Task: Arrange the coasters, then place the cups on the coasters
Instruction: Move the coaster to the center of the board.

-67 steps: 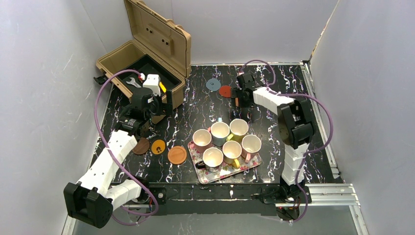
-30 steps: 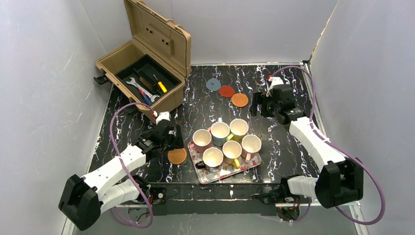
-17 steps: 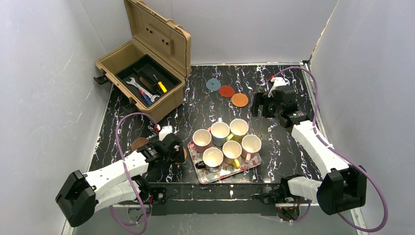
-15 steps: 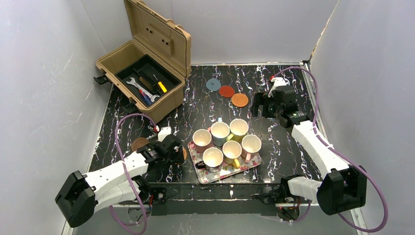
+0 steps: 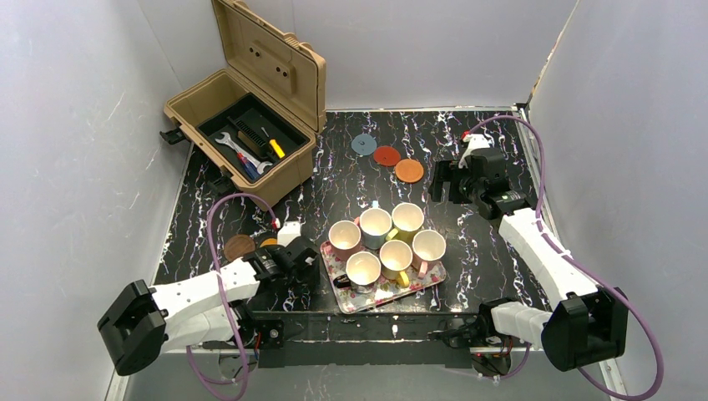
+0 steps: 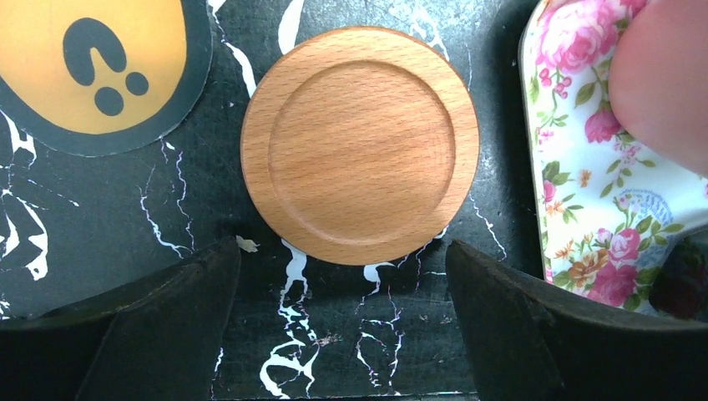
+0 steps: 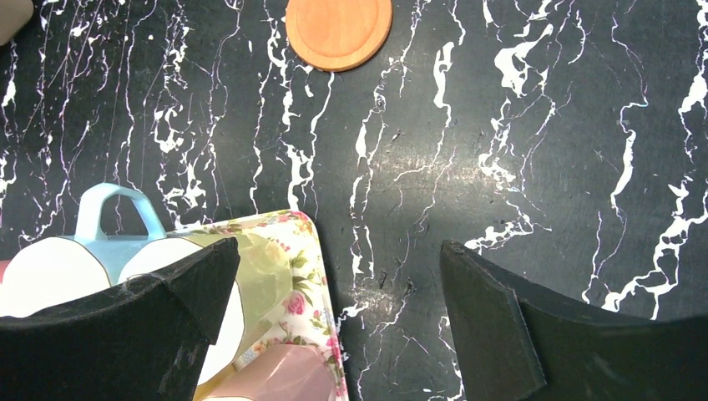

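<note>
my left gripper (image 6: 342, 276): fingers spread wide, gripping nothing, touching nothing; wooden coaster (image 6: 361, 144) flat on the table (image 6: 125, 209), just ahead between the tips; yellow-orange coaster (image 6: 92, 67) beyond the left finger; floral tray (image 6: 584, 217) beyond the right | my right gripper (image 7: 338, 276): fingers wide, empty; orange coaster (image 7: 339, 29) well ahead; blue-handled cup (image 7: 117, 213) by the left finger

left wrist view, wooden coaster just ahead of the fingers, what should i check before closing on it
1. Left gripper open: ok
2. Wooden coaster centred between the fingers: ok
3. Coaster flat, nothing on it: ok
4. Apart from yellow coaster: ok
5. Apart from floral tray: ok, narrow gap
6. Fingers low enough to grip the rim: cannot tell
</note>
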